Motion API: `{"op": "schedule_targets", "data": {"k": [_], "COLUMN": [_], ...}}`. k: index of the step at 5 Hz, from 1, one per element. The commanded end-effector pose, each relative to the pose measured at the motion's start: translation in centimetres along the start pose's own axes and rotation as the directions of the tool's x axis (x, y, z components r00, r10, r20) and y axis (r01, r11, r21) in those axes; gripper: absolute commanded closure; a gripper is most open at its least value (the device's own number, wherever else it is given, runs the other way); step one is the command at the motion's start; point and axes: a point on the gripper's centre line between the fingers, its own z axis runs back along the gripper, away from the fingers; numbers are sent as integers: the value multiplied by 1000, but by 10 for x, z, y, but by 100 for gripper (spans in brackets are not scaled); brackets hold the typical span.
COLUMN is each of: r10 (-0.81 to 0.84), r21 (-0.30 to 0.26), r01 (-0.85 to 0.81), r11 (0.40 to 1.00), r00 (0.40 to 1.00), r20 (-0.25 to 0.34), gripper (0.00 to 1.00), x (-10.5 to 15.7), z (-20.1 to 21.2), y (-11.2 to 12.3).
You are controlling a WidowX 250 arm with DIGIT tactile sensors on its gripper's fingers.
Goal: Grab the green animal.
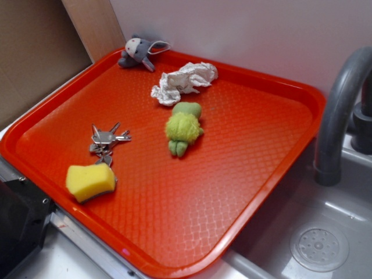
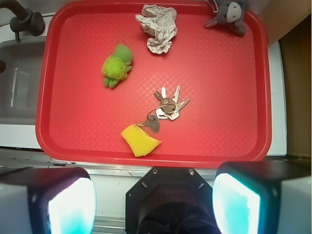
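Gripper (image 2: 155,204): fingers spread, high above tray's (image 2: 48,141) near edge. Green animal (image 2: 116,67): ahead-left, lengthwise toward far edge.

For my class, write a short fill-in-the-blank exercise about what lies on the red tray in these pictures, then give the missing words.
1. The green animal lies on a tray coloured ____.
2. The grey plush animal sits at the tray's ____.
3. The keys lie right beside the yellow ____.
4. Nearest the green animal's head lies a crumpled white ____.
5. The pincer is wide ____ and holds nothing.

Missing words: red; corner; sponge; paper; open
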Motion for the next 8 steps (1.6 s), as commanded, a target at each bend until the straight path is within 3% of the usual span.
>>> {"op": "schedule_targets", "data": {"k": [1,2,3,4,5,6,7,8], "r10": [374,485,507,533,528,514,481,440], "r21": [8,6,44,55,63,118,117,104], "r01": [-374,-485,-505,-530,-524,-502,-468,-428], "r11": [927,874,862,846,849,857,876,898], "r00": [926,873,860,845,845,850,867,886], "r20": [-56,-46,-65,-48,-81,-120,-129,-146], "gripper": [0,0,0,0,0,0,0,100], "x": [78,101,116,125,132,124,119,116], "z": [-43,-64,-108,-146,-178,-209,-228,-240], "y": [-24,-38,-56,-56,-55,-49,-53,-59]}}
